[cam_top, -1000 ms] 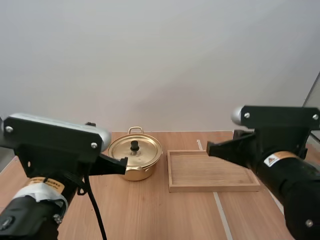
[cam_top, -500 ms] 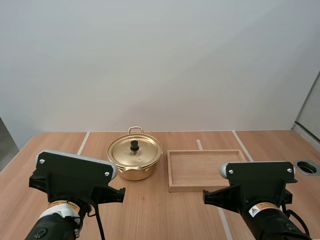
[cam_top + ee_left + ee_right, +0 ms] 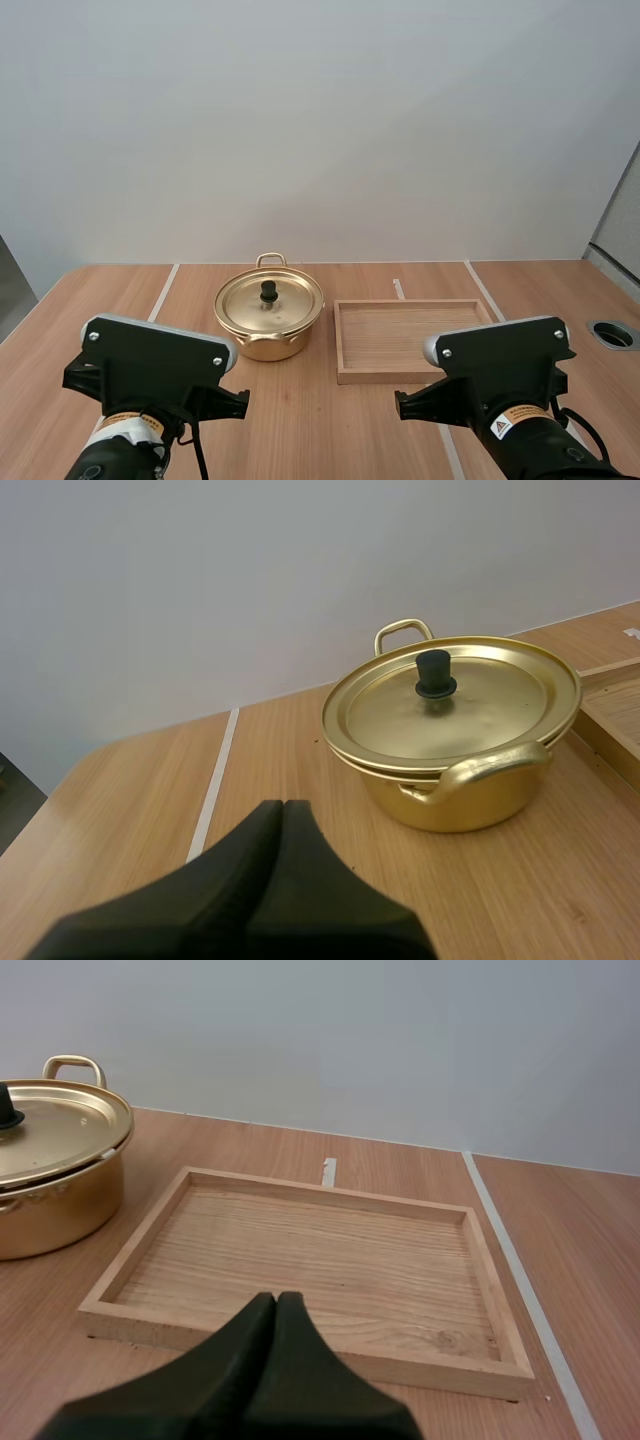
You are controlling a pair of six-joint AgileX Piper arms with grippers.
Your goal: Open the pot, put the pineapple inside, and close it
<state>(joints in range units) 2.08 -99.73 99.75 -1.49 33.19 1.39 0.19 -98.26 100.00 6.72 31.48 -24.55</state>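
High view has the gold pot [image 3: 268, 335] standing on the wooden desk [image 3: 300, 420], toward the far side and left of centre, its lid [image 3: 285, 305] seated flat on the rim and the black knob [image 3: 269, 291] upright in the middle. Just to its right, with a narrow strip of desk between, lies a shallow wooden tray [image 3: 400, 335] whose floor is bare. Both arms sit at the near edge, well apart from pot and tray, the left arm nearer the pot, the right nearer the tray.

Left wrist view looks at the pot from the near side. The left claw [image 3: 283, 808] has its two black fingers pressed together into one dark wedge, holding nothing. Its tip is aimed at the desk just left of the pot, well apart from it. Right wrist view shows the right claw [image 3: 276, 1300] likewise closed into a single wedge on nothing, aimed at the tray's near rim, with the pot off to the left.

By my reading the task is at its end. The lid is back on and no pineapple is left outside, so opening the pot, loading it and closing it again are all done. No step is left for either claw, and the arms stay at rest.
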